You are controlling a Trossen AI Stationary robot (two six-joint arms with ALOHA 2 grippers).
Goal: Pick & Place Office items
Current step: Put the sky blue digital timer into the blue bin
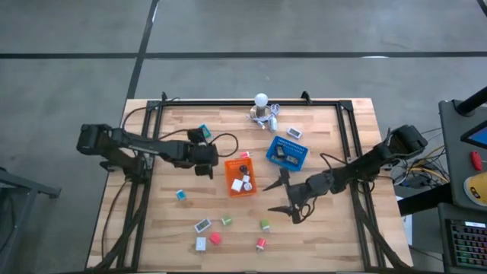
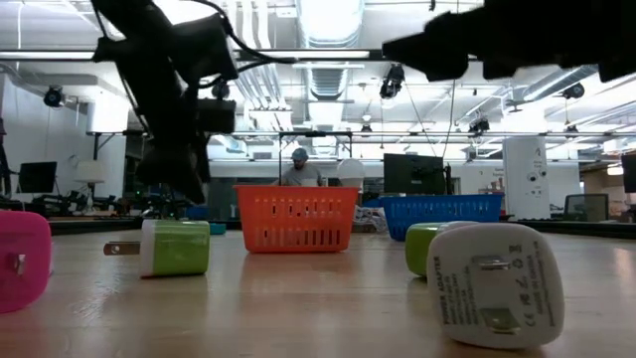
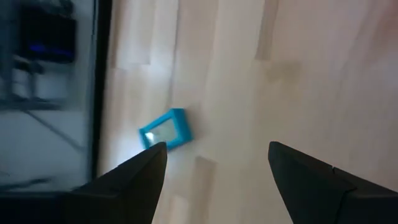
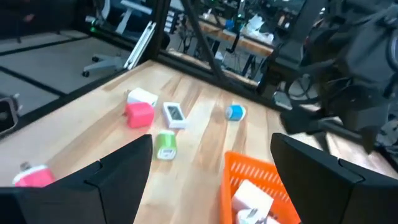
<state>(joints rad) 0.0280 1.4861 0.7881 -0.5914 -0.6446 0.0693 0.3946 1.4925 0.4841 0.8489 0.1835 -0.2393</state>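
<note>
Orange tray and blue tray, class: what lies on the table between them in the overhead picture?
In the high view, a small pink plug adapter lies between the orange tray and the blue tray, at the orange tray's back edge.

left gripper (image 1: 205, 169): fingers apart | right gripper (image 1: 280, 196): fingers apart

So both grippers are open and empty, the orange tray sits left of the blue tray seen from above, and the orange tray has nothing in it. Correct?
Not quite: the orange tray is not empty. The high view shows white and dark pieces lying in it. The rest holds: the left gripper and the right gripper are open and empty, and the orange tray sits left of the blue tray.
</note>
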